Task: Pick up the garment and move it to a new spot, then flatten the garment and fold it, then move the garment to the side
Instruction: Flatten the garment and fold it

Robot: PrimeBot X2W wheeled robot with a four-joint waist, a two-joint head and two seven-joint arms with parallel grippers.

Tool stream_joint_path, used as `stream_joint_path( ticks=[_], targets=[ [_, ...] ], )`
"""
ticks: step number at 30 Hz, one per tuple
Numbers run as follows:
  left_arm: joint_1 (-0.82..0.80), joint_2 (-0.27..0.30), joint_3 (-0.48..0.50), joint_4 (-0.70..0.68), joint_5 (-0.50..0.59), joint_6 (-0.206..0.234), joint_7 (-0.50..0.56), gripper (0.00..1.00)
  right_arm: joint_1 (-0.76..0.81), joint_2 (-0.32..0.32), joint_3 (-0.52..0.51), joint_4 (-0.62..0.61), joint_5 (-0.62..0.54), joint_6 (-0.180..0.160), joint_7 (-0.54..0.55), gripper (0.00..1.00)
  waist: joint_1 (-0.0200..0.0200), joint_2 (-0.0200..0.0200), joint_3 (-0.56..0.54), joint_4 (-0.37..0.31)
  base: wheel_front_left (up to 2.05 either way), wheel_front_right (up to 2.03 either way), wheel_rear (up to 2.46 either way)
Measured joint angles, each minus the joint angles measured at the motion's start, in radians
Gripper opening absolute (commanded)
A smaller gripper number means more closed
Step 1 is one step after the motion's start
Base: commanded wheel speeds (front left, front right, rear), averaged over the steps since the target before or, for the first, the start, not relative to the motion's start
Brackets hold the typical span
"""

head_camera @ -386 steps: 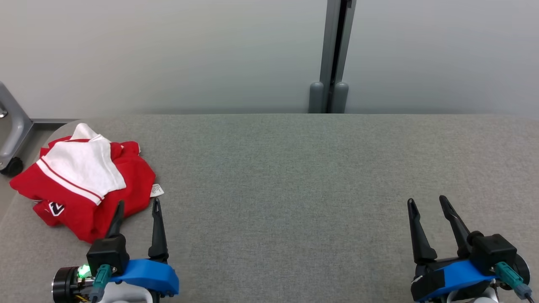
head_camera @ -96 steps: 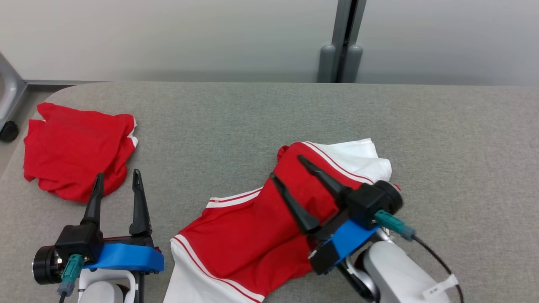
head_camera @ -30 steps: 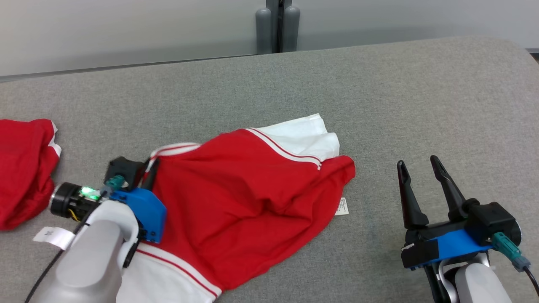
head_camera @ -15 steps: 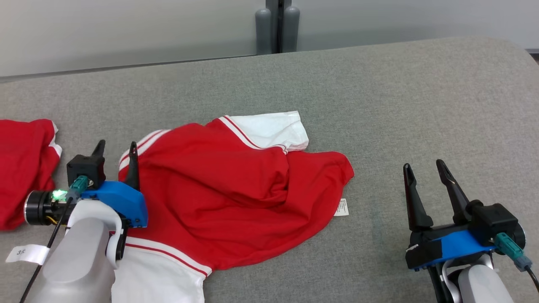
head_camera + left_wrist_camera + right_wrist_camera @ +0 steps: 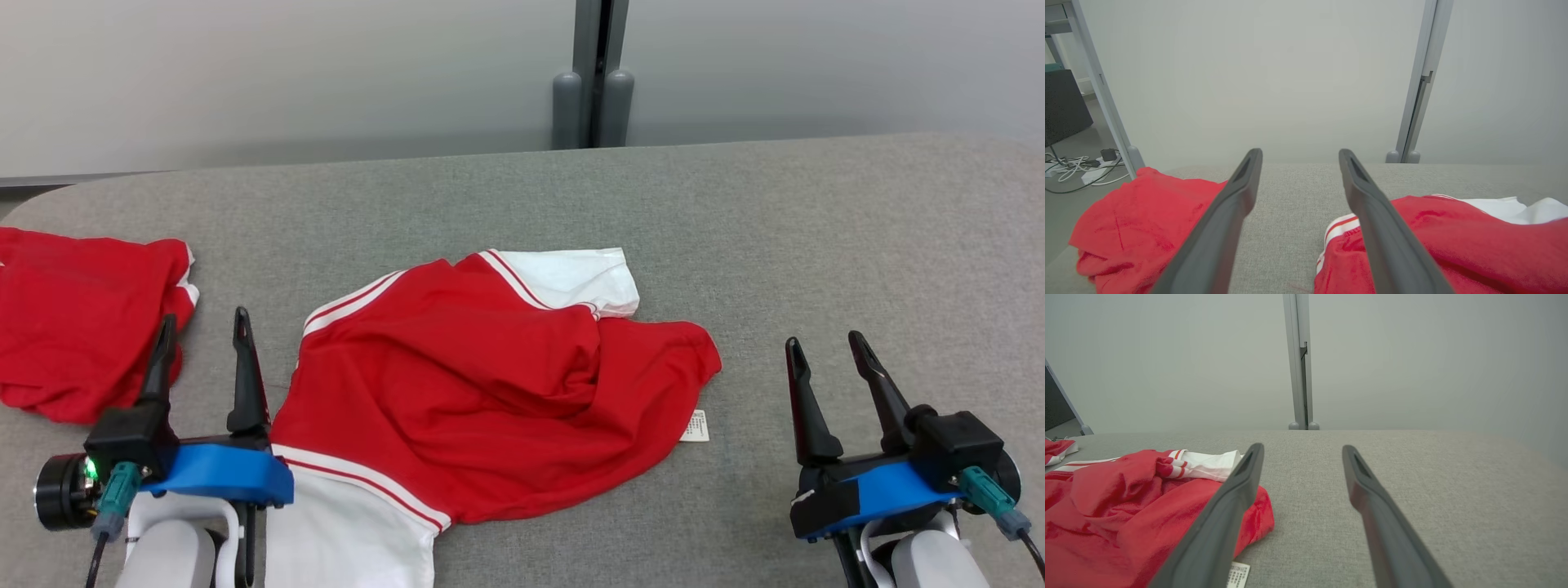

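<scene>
The grey padded table [image 5: 816, 245] took up most of what you were looking at, and it ran wide and bare on your right side. The garment [image 5: 490, 384], red with white striped panels, lay near the middle of the table, between the two arms. It looked as if the first step, getting it to a new spot, was done.

It was far from flat, though. A thick ridge of red cloth was bunched across its centre, one white panel was tucked up at the far edge and another hung toward the near edge beside your left arm. Flattening, folding and the move to the side all remained for you.

A second red garment [image 5: 82, 327] sat crumpled at the far left, apart from the first.

Your left gripper [image 5: 204, 317] hovered in the gap between the two garments, its fingers spread wide and holding nothing. Your right gripper [image 5: 824, 340] stood just as wide and empty over bare table, near the garment's right edge.

A small white care label [image 5: 695, 425] stuck out from that right edge.
</scene>
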Motion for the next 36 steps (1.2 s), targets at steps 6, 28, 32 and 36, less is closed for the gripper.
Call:
stream_joint_path(
  ticks=[6,28,32,36],
  targets=[
    [0.117,-0.052,0.046,-0.088,0.061,-0.012,-0.001,1.00,0.019,0.000,0.001,0.015,-0.002,0.000,0.000,1.00,0.0000,0.0000,-0.018,0.028,0.00,0.00,0.00],
    [0.109,-0.124,0.101,-0.104,0.156,-0.094,-0.001,1.00,-0.045,0.000,0.063,0.290,0.010,0.000,0.010,1.00,0.0002,0.0000,0.003,0.105,0.00,0.00,0.00],
    [0.097,-0.136,0.105,-0.097,0.165,-0.105,-0.001,1.00,-0.083,0.000,0.086,0.389,0.037,0.000,0.006,1.00,0.0002,0.0000,0.019,0.124,0.00,0.00,0.00],
    [0.090,-0.147,0.108,-0.090,0.175,-0.112,-0.001,1.00,-0.122,0.000,0.139,0.475,0.079,0.000,-0.001,0.35,0.0002,0.0000,0.030,0.135,0.00,0.00,0.00]
  ],
)
